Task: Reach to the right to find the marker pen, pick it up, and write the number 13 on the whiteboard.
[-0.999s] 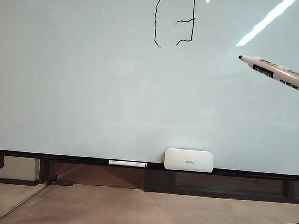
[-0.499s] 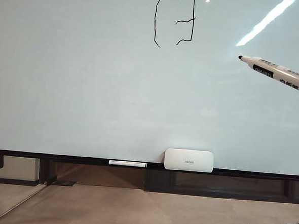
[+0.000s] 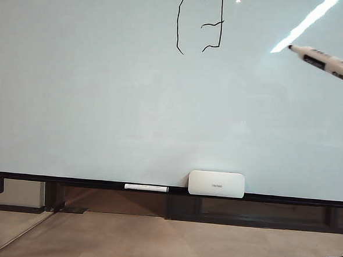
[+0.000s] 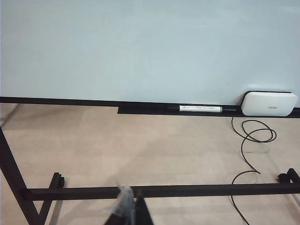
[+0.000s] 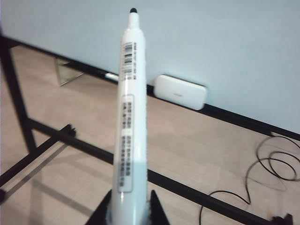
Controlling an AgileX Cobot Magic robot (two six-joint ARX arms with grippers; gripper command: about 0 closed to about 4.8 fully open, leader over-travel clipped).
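The marker pen (image 5: 127,117), a white plastic cylinder with a small black tip, stands out from between the two dark fingers (image 5: 101,213) of the right gripper (image 5: 125,211), which are clamped on its rear end, one on each side of the barrel. In the exterior view the pen (image 3: 327,62) comes in from the right edge, tilted, its tip pointing up and left near the bright streak of reflected light, with the gripper itself outside that view. The barrel carries a barcode near the tip and blocks of small black print too blurred to read; the exterior view shows a black label patch, also unreadable. The number 13 (image 3: 200,22), in thin wobbly black strokes, sits high on the large glossy pale blue-white whiteboard (image 3: 103,101), well to the left of the pen tip. On the dark lower rail (image 3: 69,180) lie one second white marker (image 3: 146,187) and one white rounded-rectangle box (image 3: 216,183) with faint grey lettering I cannot read. One black cable (image 4: 251,140) coils on the beige floor. The left gripper (image 4: 133,213) hangs low over a black frame bar (image 4: 187,190), its dark fingers together.
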